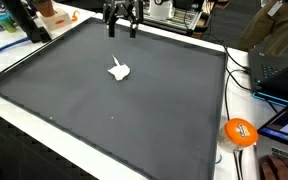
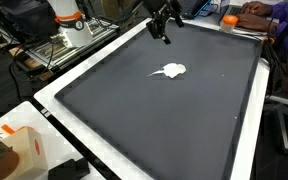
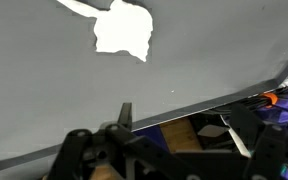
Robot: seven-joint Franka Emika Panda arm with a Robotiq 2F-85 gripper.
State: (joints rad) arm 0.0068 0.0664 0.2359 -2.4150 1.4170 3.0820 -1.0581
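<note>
Cloth or paper, it could not be told which, made up the small crumpled white scrap [image 1: 119,70] that lay flat near the middle of a wide dark grey mat [image 1: 134,115], with a thin tail of it trailing off to one side. The mat covered most of a white table [image 1: 24,112], whose bare rim showed as a pale border around it. The black two-fingered gripper [image 1: 121,30] hung in the air over the far part of the mat, close to its edge, pointing downward. Its jaws stood wide apart and had hold of nothing. In both exterior views the scrap sat well apart from the gripper, further in toward the mat's centre, with bare grey surface between them and nothing touching it. In the wrist view the scrap [image 3: 122,30] showed near the top of the frame, ahead of the dark fingers [image 3: 125,115] at the bottom, and the mat's edge ran slantwise across the right side. An orange round object [image 1: 240,132] rested off the mat, beside one corner of the table.
</note>
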